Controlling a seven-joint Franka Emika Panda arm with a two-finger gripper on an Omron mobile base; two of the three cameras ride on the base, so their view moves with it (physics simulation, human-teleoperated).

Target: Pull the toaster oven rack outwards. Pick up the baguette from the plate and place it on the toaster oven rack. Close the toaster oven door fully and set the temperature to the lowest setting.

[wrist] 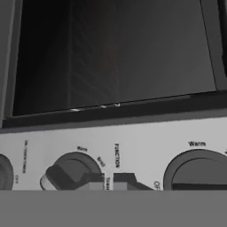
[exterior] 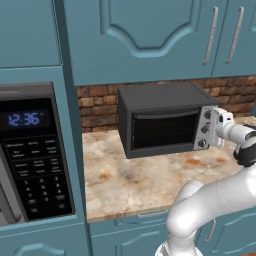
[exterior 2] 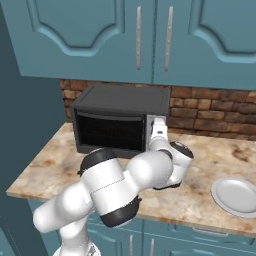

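The toaster oven sits on the table against the brick wall with its door shut, and we judge we are on the temperature knob step. Our fingers stand just apart at the silver panel, beside a knob, gripping nothing. To finish well, we should check the knob's pointer rests at its lowest mark, then back straight off

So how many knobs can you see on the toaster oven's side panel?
3, stacked down the silver panel of the toaster oven: top knob, middle knob and bottom knob. The gripper partly covers the panel, so more may be hidden.
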